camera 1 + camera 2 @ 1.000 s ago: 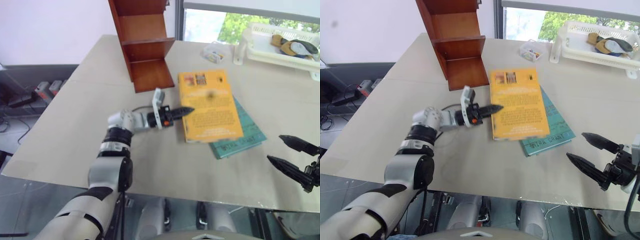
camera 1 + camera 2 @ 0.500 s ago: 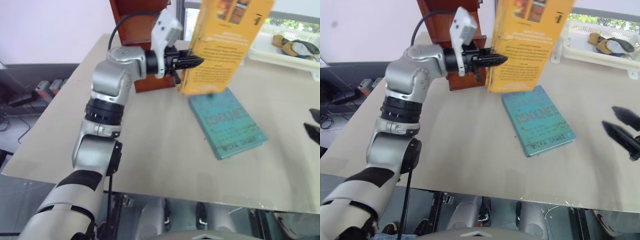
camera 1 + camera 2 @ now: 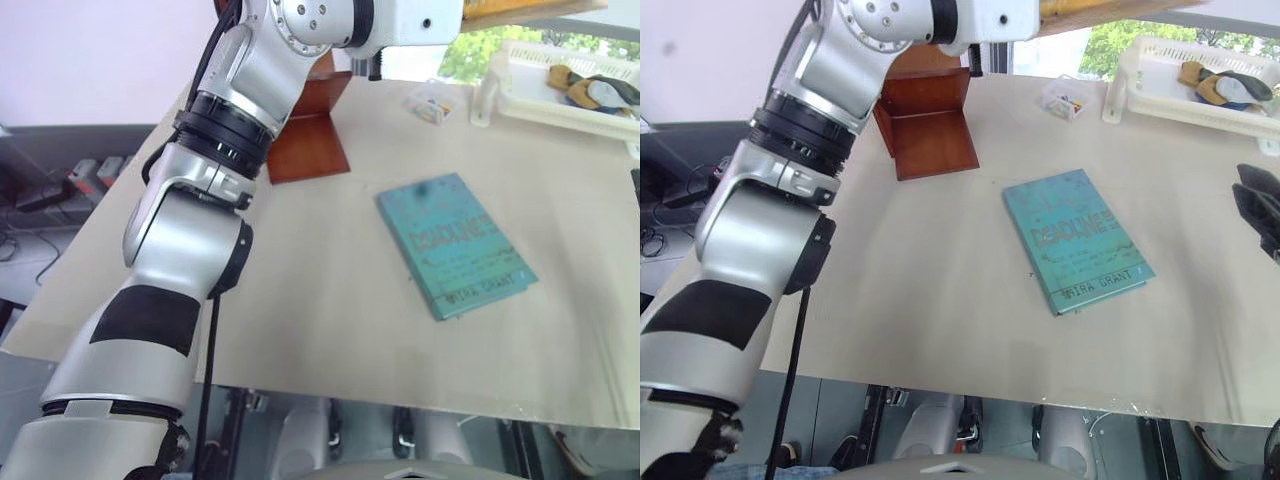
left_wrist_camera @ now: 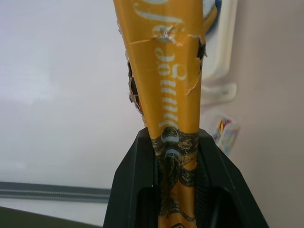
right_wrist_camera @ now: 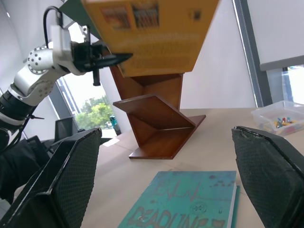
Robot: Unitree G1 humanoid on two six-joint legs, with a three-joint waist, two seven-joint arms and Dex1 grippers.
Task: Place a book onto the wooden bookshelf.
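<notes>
Teal book [image 3: 1077, 240] cover — "DEADLINE", "MIRA GRANT"

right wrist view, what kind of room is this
Probably an office or lab set up for testing. A large beige table stands by a window with trees outside, a wooden bookshelf and teal book on it, and cables lie at the wall.

Bare tabletop [image 3: 920, 280] around the teal book [image 3: 1077, 240]; wooden bookshelf [image 3: 930, 125] and white basket [image 3: 1185, 85] behind.

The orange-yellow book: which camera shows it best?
The right wrist view: the orange-yellow book shows its printed cover, pinched by the left claw. The left wrist view gives a close edge; the eye views catch only a sliver up top.
</notes>
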